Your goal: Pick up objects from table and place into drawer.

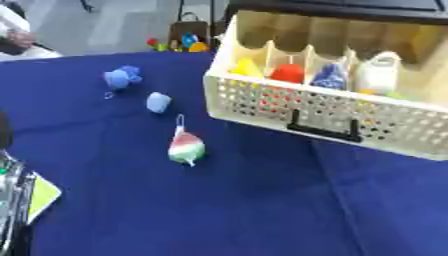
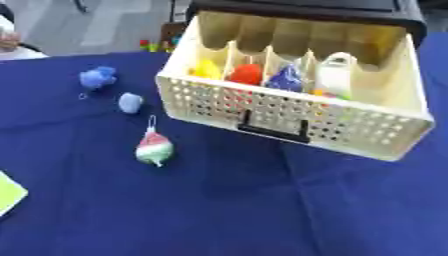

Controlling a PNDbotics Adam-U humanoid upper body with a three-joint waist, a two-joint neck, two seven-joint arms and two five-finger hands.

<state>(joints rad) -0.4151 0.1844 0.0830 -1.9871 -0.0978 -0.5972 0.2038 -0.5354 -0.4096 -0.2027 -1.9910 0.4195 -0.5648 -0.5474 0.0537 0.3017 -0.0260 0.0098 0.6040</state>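
Three small toys lie on the blue tablecloth: a red, white and green one (image 1: 185, 147) with a string loop, a pale blue one (image 1: 158, 102) and a darker blue plush (image 1: 122, 77). To their right the cream perforated drawer (image 1: 262, 102) stands pulled out, its black handle (image 1: 324, 131) facing me. Its compartments hold a yellow thing (image 1: 246, 66), a red one (image 1: 287, 73), a blue one (image 1: 331, 77) and a white one (image 1: 378, 75). A silver and black part of my left arm or hand (image 1: 10, 200) shows at the left edge. My right hand is out of view.
The drawer slides out of a black cabinet (image 2: 306, 7) at the back right. A yellow-green sheet (image 1: 44, 197) lies at the lower left. Several colourful toys (image 1: 179, 44) sit beyond the table's far edge. Bare blue cloth (image 2: 227, 210) fills the front.
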